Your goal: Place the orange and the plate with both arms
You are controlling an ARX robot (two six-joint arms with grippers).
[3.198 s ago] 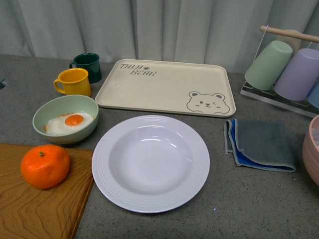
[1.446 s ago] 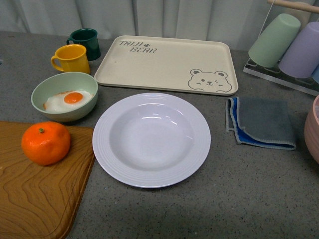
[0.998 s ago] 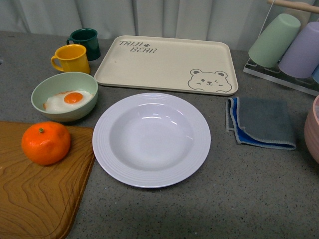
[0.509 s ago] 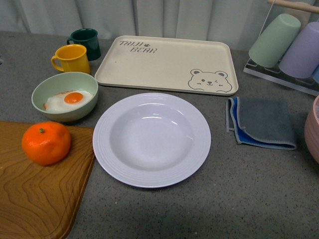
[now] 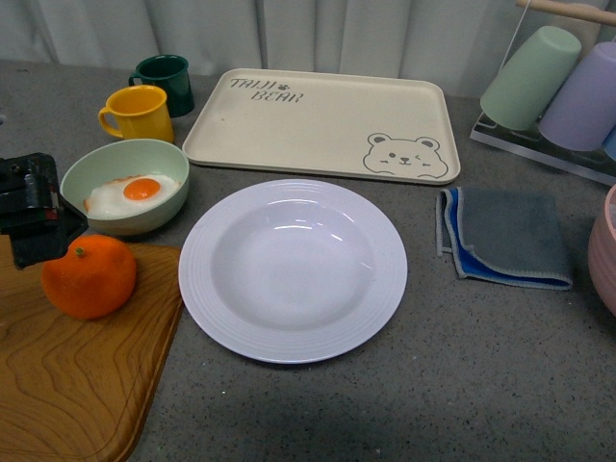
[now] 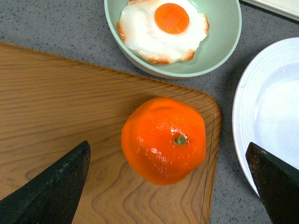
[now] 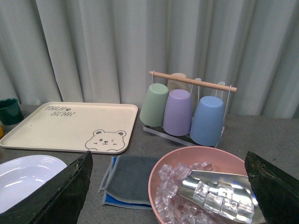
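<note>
The orange (image 5: 89,276) sits on the near left wooden board (image 5: 67,385). The white ridged plate (image 5: 197,279) lies empty in the middle of the table. My left gripper (image 5: 38,226) is open, at the left edge, just above and behind the orange. In the left wrist view its two dark fingers (image 6: 51,191) stand wide to either side of the orange (image 6: 163,140), not touching it; the plate's rim (image 6: 247,107) shows beside it. My right gripper (image 7: 168,163) is open and empty, out of the front view, above a pink bowl of ice (image 7: 163,177); the plate (image 7: 23,179) shows there too.
A pale green bowl (image 5: 168,159) with a fried egg stands behind the orange. A yellow mug (image 5: 140,113) and a dark green mug (image 5: 164,82) stand behind it. The beige bear tray (image 5: 318,120) is behind the plate, with a grey-blue cloth (image 5: 505,236) and a cup rack (image 5: 558,87) at right.
My left gripper has come into the front view from the left edge and now hangs over the board by the orange. Orange and plate have not moved.
</note>
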